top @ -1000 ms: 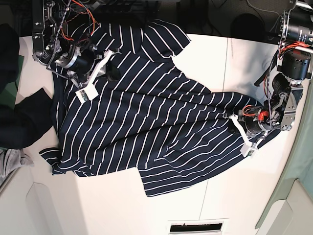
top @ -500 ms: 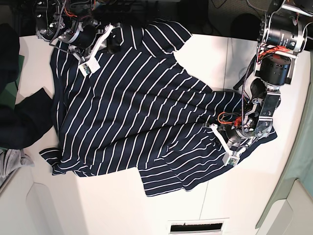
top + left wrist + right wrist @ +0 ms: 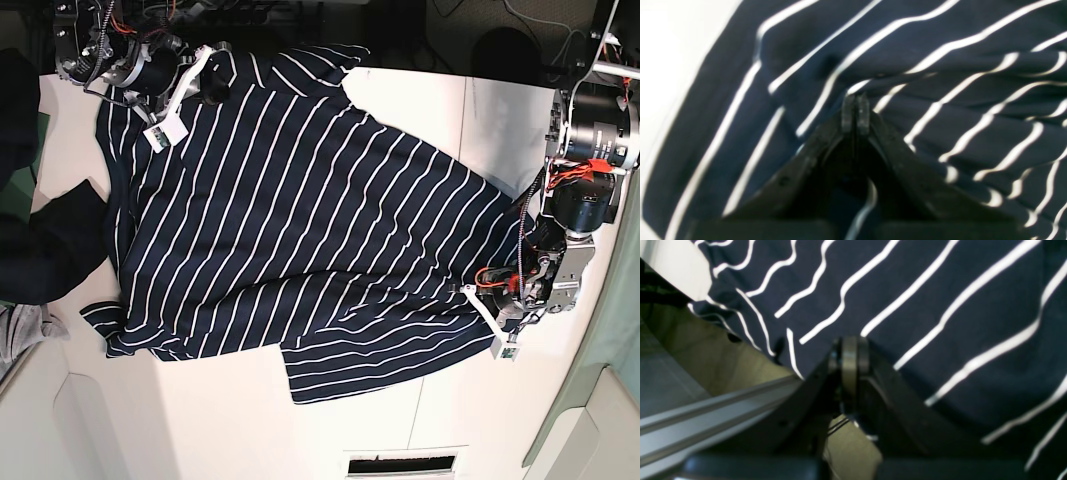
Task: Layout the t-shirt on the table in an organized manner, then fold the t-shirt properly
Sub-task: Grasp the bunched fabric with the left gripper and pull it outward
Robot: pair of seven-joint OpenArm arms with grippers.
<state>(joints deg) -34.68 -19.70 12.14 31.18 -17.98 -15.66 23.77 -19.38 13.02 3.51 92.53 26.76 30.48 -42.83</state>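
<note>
T-shirt [image 3: 280,220] fabric lies right under both sets of jaws: in the left wrist view the fingertips of the left gripper [image 3: 856,113] are pressed together over a fold, and in the right wrist view those of the right gripper [image 3: 853,356] are pressed together near the shirt's edge. Whether either pinches cloth, I cannot tell; the contact points are blurred and dark.

In the base view the striped shirt spreads from the upper left to the lower right of the frame, bunched near the left gripper, its top left part hidden by the right arm [image 3: 130,60]. It rests on the white table [image 3: 240,430], whose thin seam [image 3: 416,405] is mostly covered. Dark cloth [image 3: 35,245] is cut off by the left border. Metal rails [image 3: 706,426] run off the lower left of the right wrist view, partly behind the blurred gripper
</note>
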